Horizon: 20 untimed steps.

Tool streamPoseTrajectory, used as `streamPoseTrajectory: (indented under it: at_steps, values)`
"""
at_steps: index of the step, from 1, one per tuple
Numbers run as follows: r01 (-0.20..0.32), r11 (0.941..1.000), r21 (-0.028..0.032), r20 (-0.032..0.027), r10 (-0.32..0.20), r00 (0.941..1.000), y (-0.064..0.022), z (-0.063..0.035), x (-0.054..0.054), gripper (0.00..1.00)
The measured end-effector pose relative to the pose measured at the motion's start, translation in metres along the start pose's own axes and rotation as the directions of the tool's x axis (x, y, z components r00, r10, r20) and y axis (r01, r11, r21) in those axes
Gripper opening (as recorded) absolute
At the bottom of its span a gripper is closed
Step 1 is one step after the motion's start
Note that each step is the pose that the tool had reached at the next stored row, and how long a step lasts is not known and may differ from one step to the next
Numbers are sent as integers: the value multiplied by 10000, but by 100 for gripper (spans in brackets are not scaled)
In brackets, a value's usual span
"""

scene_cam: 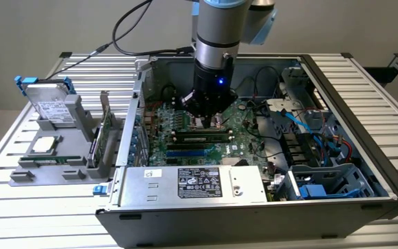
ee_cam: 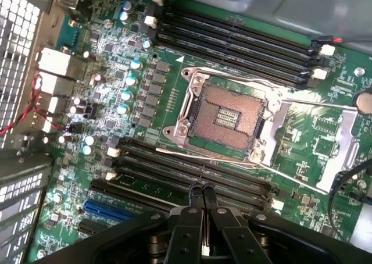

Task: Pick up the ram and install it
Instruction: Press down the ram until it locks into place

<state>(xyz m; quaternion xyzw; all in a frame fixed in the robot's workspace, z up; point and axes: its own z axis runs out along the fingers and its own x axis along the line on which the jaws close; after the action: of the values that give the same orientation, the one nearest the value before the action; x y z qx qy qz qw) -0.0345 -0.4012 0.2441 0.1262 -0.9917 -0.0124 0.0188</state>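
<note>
Counts: one arm, one gripper [scene_cam: 204, 123], one open PC case [scene_cam: 254, 220] on the slatted bench [scene_cam: 33, 207], and one grey parts tray [scene_cam: 47, 175] outside the case on the exterior view's left.

- Tray holds one hard drive [scene_cam: 50, 106] upright, one square silver processor chip [scene_cam: 45, 145] lying flat, and one expansion card [scene_cam: 103, 132] on edge. There is also one thin green strip [scene_cam: 43, 160] along the tray's front; can't tell what it is.
- Inside the case: one motherboard [ee_cam: 116, 60] and one bare CPU socket [ee_cam: 226, 116]. Black memory slots sit in two banks of four, one bank [ee_cam: 232, 43] on each side of the socket, the other [ee_cam: 174, 168] by the gripper. There is one blue slot [ee_cam: 107, 210], and one silver power supply [scene_cam: 192, 184] at the case's front edge.

The ram [scene_cam: 199, 138]: one stick inside the case, mid-board, standing on edge in a black slot. It is long, narrow and green, with a row of black chips along its face.

Gripper [ee_cam: 202, 195]: fingers pressed together with nothing between them. It points straight down inside the case, tips right over the ram. Can't tell whether they touch the ram's top edge.
</note>
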Motion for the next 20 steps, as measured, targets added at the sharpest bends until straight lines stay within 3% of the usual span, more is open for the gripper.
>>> streamPoseTrajectory:
  at_steps: [4, 7, 13, 20]
  values:
    - [-688, 9976, -24, 20, 688, 9976, 0, 0, 0, 10]
    - [-1203, 9927, -43, 34, 1203, 9927, 0, 1, 0, 10]
    - [-2198, 9755, -83, 57, 2199, 9755, 0, 1, 0, 10]
    - [-2222, 9749, -138, 59, 2223, 9750, -126, -2, 35, 10]
